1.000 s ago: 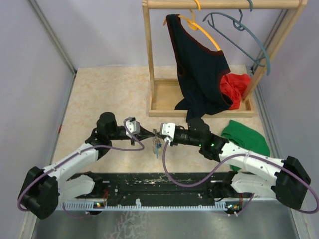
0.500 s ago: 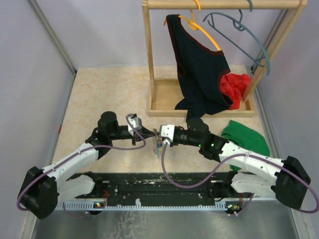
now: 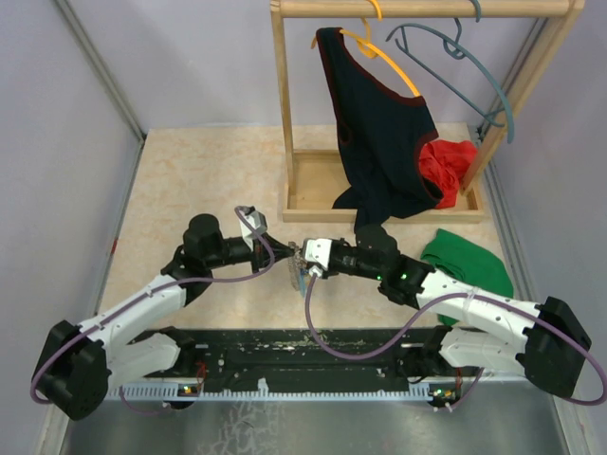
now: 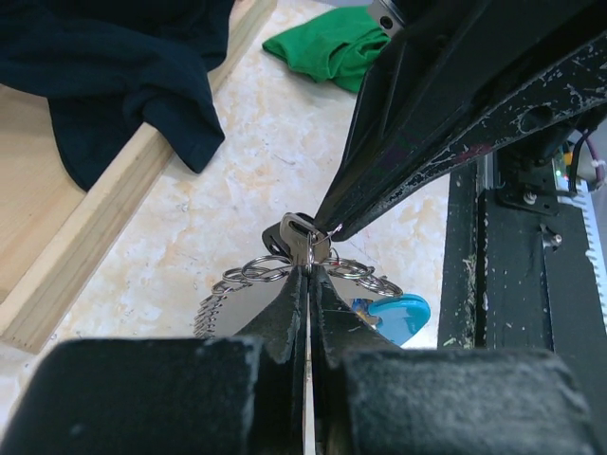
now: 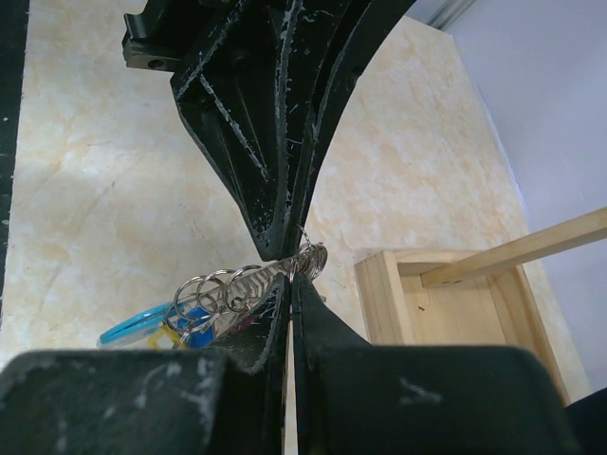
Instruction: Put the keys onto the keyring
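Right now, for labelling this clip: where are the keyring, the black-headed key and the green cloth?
keyring point(image 4: 248, 276), left wrist view, on its grey wire coils.
black-headed key point(image 4: 276, 235), left wrist view, on its dark head.
green cloth point(image 3: 469, 263), top external view, middle of the heap.

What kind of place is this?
Probably a robot test booth: a left arm and right arm bolted to a table, plain walls close around, and a small wooden clothes rack.

Grey keyring point(image 4: 248, 275) (partly light-blue)
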### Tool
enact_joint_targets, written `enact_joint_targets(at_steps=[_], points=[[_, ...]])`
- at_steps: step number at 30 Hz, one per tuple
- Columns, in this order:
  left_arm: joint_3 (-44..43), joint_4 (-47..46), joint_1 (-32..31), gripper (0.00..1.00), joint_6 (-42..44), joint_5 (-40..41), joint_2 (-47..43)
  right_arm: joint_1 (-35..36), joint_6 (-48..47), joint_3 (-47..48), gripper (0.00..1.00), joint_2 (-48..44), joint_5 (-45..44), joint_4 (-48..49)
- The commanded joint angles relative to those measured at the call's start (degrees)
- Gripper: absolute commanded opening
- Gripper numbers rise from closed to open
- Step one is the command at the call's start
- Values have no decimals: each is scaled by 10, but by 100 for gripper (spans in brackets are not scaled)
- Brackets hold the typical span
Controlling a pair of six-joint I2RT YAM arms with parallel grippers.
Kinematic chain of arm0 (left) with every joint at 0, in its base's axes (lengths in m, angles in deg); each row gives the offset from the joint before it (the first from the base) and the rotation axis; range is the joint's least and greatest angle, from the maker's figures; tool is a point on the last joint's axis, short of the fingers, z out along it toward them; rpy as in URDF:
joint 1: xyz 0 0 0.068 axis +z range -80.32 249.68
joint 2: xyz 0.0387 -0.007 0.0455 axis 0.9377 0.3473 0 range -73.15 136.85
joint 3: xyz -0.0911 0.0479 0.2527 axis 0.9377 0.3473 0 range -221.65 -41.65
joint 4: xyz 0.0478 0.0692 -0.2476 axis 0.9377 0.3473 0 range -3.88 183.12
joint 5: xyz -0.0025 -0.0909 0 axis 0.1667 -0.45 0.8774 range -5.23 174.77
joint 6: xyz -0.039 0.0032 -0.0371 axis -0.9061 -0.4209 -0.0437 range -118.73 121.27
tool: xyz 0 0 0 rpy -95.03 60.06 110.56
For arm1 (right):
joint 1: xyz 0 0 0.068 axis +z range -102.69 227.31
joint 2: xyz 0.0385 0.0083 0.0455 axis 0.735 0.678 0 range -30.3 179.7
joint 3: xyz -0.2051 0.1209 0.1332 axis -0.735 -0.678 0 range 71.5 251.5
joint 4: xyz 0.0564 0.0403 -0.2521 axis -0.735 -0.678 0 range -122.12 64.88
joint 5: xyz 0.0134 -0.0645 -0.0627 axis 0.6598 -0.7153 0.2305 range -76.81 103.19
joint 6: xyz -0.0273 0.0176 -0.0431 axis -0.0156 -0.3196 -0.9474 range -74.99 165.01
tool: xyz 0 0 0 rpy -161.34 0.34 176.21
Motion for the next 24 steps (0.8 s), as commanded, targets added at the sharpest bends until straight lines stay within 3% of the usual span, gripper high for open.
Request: enact_joint_targets(at_steps=[1,6,16,24], points=[[14,-99,-2,1,-63,25,-28,8,-4,2,0,3,-6,18],[35,-153,-2,1,-115,45,-35,9,2,-1,0,11,1,29],[102,-358,-2,1,-220,76,-5,9,27,-6,0,39,35,71],[121,-348,-2,1,-203,89,-10,8,8,4,0,9,-11,36]])
